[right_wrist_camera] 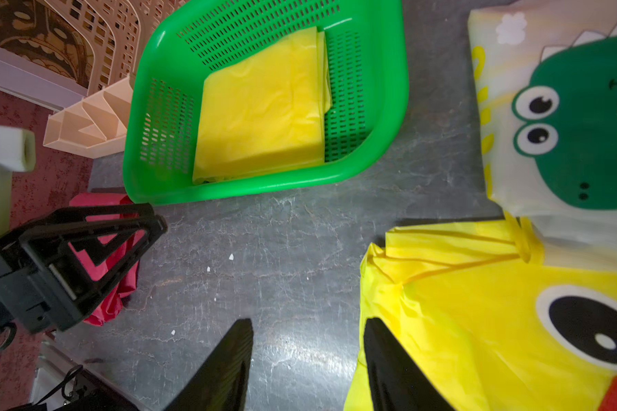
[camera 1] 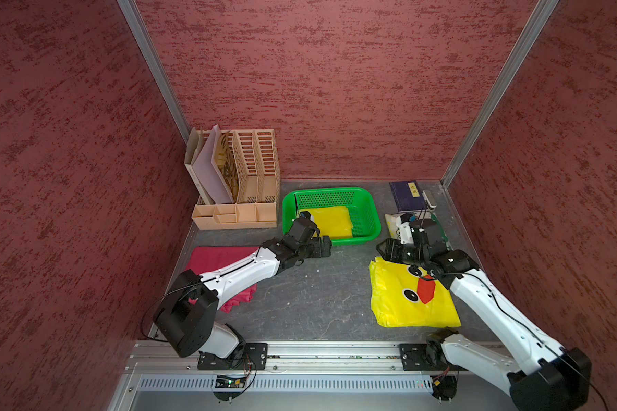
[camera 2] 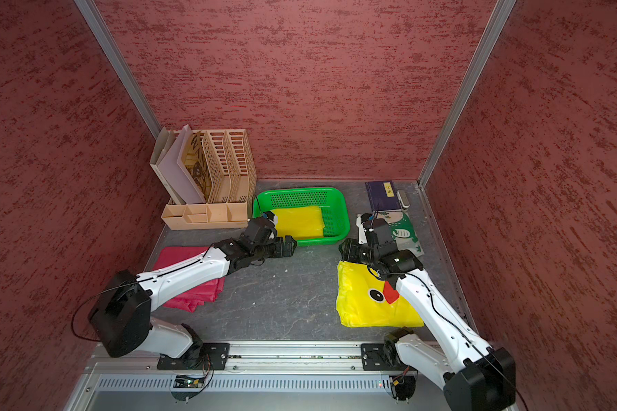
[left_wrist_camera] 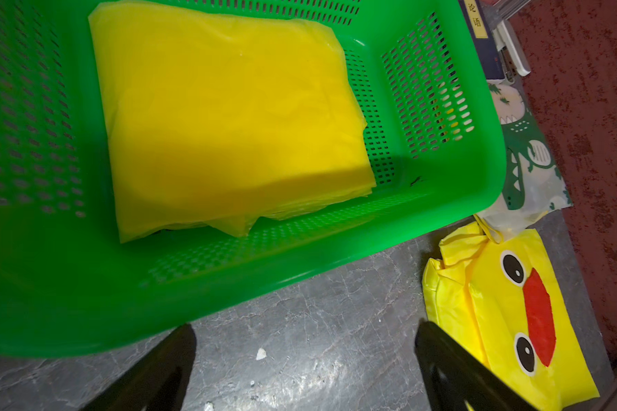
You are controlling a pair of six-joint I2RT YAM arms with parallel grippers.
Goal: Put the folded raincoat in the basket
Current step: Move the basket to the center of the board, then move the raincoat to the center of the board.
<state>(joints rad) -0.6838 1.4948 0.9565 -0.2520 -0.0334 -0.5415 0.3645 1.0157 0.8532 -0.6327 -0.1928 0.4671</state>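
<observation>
Currently: raincoat (camera 1: 335, 221) in basket (camera 1: 335, 190); left claw (left_wrist_camera: 305, 327) wide, empty, arm stretched to basket's front; right claw (right_wrist_camera: 307, 322) half-spread, empty.

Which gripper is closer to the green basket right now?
Left. The left gripper sits just off the basket's near rim; the right gripper hangs farther away, at the duck raincoat's edge.

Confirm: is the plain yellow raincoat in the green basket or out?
In. The folded yellow raincoat lies flat on the floor of the green basket, fully within its rim; both wrist views agree.
</observation>
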